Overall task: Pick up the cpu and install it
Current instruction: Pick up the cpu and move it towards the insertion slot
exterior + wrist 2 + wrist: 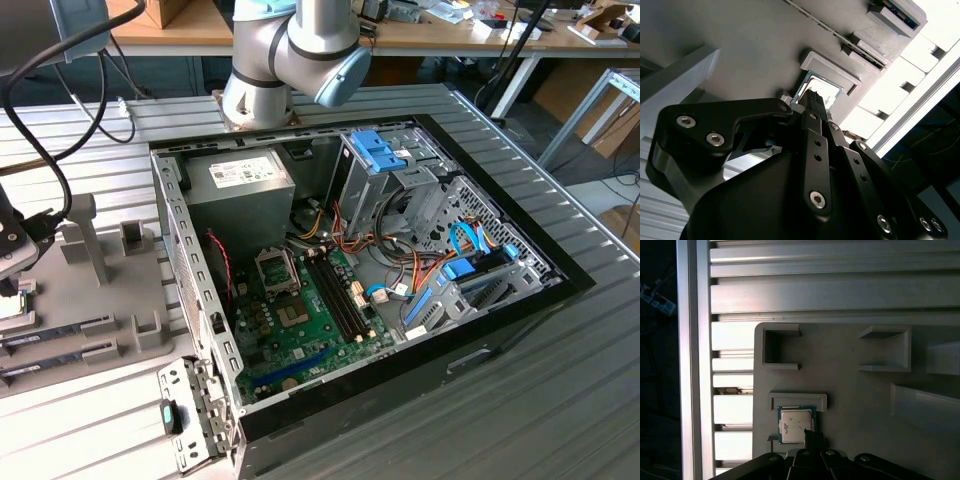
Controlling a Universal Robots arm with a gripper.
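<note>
First wrist view: cpu [796, 425] in grey holder [855, 410]; gripper [810, 438] just beside.

I see a ribbed metal table [560, 400], a wooden workbench [200, 35] behind it (cluttered, with a cardboard box [165, 10]), and grey floor [590, 185] at the exterior view's right.

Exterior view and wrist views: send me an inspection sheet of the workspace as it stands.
Surface: ribbed aluminium table; grey plastic fixture plate.
Job's things: silvery square cpu with green rim, flat in its grey nest on the plate; open black computer case.
Clutter: long thin memory sticks slotted at the exterior view's left.
Gripper: black gripper close over the cpu's edge; contact unclear.
Cables: black cables looping over the table; coloured wires inside the case.
Surroundings: wooden benches behind.
</note>
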